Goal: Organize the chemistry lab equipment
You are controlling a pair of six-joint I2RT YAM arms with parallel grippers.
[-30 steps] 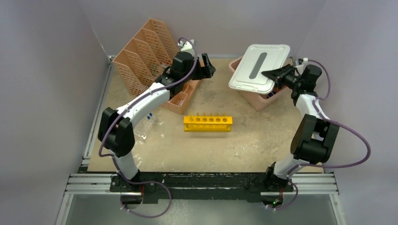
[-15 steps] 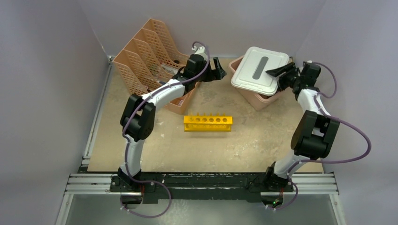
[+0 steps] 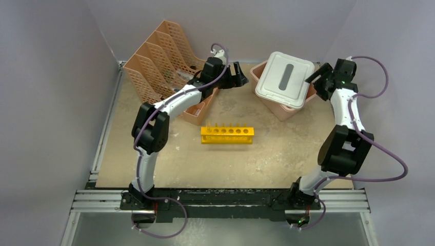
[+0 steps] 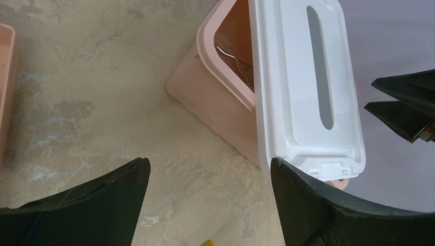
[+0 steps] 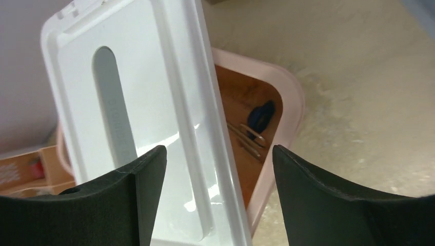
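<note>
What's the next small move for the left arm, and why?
Probably ease the open left gripper in and nudge the white lid square on the pink tub. The lid lies skewed, its gap showing metal tongs and a blue piece inside; the right gripper is open, off it.

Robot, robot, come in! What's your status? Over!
Left gripper open, empty, beside the tub. Right gripper open, beside the lid. Tongs and blue piece inside tub; yellow rack mid-table. Lid askew, partly covering tub.

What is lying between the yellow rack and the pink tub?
Nothing: the top view shows only bare, stained tabletop between the yellow rack and the pink tub.
</note>
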